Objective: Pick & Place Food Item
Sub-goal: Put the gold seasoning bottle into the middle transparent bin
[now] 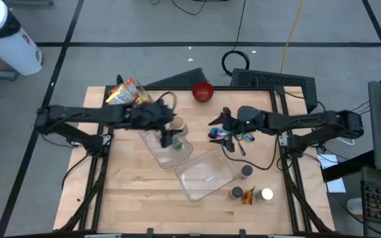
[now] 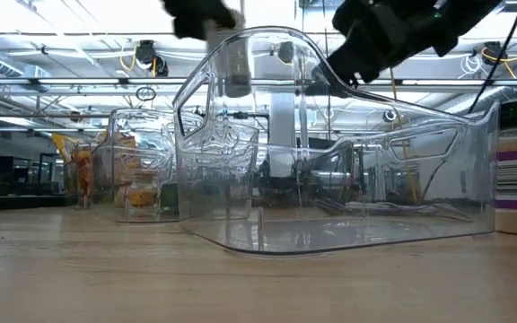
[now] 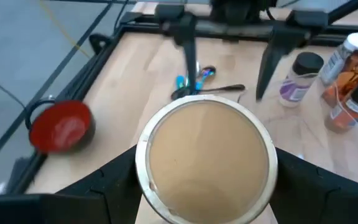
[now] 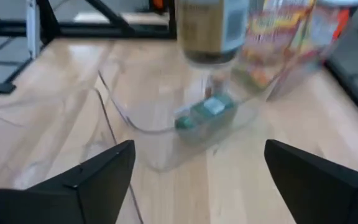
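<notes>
Jar (image 3: 207,158) was clamped in the left gripper's (image 1: 172,129) jaws above the far clear bin (image 1: 152,142), evidently for placing; right gripper (image 1: 227,135) waited with jaws apart

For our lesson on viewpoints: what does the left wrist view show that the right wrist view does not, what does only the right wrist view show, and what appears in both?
Only the left wrist view: the red bowl, the utensils and the spice bottles. Only the right wrist view: the clear bin, a green packet inside it and the snack bag. Both: the wooden table, the open right gripper, and the jar held by the left gripper above the bin.
</notes>
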